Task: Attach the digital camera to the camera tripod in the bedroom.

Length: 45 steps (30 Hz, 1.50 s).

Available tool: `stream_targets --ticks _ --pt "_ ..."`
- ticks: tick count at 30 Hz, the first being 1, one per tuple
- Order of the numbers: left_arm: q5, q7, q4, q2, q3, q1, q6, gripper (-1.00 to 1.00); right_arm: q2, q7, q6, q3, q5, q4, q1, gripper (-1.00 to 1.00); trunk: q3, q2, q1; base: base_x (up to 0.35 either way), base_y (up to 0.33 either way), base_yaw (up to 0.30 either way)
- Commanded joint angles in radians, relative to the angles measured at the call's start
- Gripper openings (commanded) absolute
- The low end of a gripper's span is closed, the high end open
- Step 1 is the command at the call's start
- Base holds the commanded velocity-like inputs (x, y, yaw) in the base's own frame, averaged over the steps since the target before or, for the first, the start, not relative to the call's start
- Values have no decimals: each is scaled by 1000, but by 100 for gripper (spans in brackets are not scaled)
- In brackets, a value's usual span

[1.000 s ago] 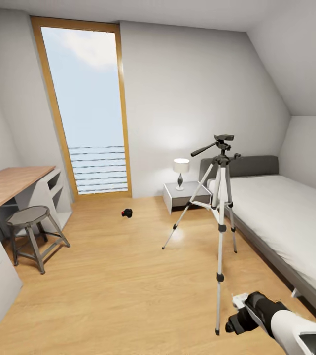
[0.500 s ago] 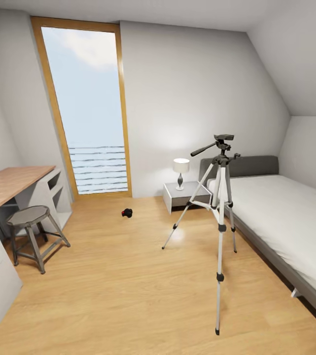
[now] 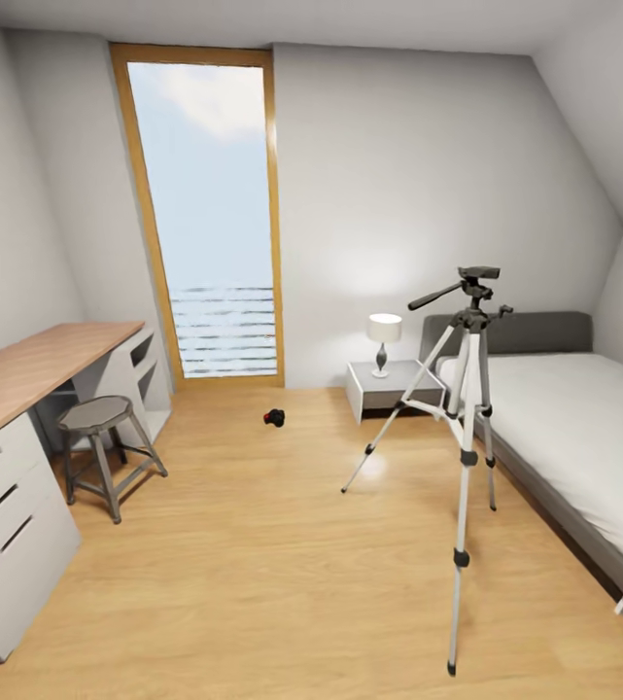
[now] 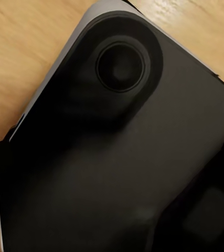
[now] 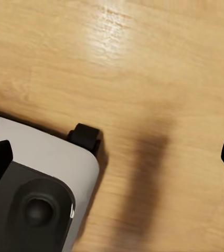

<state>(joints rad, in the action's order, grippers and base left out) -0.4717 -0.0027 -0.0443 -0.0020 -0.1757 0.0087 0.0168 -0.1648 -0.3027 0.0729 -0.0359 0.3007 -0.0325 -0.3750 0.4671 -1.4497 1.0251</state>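
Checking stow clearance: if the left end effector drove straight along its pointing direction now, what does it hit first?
Going by the left wrist view, the robot's own dark base shell, which sits directly ahead. Light wood floor shows past its edge. Depth to the shell is unclear, but it looks near.

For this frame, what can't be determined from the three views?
- Digital camera, head view: too small on the floor to tell which way its lens faces.
- Bed, head view: cut off by the right edge.
- Desk, head view: cut off by the left edge.
- Grippers' state: both wrist views look down at the robot's dark base and wood floor; open or shut cannot be judged.
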Motion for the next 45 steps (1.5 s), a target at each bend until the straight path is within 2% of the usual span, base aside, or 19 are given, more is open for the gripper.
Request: stream_targets --ticks 1,5,10,11,16,21,31,42,45 --pt "6 0 -1 -1 -7 1 0 100 1 4 -1 -3 2 -1 5 100 1 0 0 0 0 264" --pt "25 0 -1 -1 -7 1 0 100 5 21 -5 -3 2 -1 16 100 1 0 0 0 0 266" --pt "79 1 -2 -4 -9 0 1 100 8 59 -10 -2 0 -1 22 100 1 0 0 0 0 267" --pt "99 1 -2 -6 -10 0 2 100 8 70 -13 -1 0 -1 24 100 1 0 0 0 0 268" --pt "146 2 -2 -8 -13 0 3 100 9 88 -19 -1 0 -1 28 100 1 0 0 0 0 268" --pt "162 3 -2 -10 -14 0 3 100 10 93 -19 -1 0 -1 29 100 1 0 0 0 0 268" --pt "168 2 -1 -10 -14 0 2 100 11 95 -18 2 -1 -1 30 100 1 0 0 9 0 240" --pt "172 3 0 -14 -11 0 -10 100 11 93 -22 4 -3 0 30 100 1 0 0 260 0 34" --pt "190 3 0 -17 -10 0 -12 100 11 91 -22 4 -4 0 30 100 1 0 0 327 0 2"
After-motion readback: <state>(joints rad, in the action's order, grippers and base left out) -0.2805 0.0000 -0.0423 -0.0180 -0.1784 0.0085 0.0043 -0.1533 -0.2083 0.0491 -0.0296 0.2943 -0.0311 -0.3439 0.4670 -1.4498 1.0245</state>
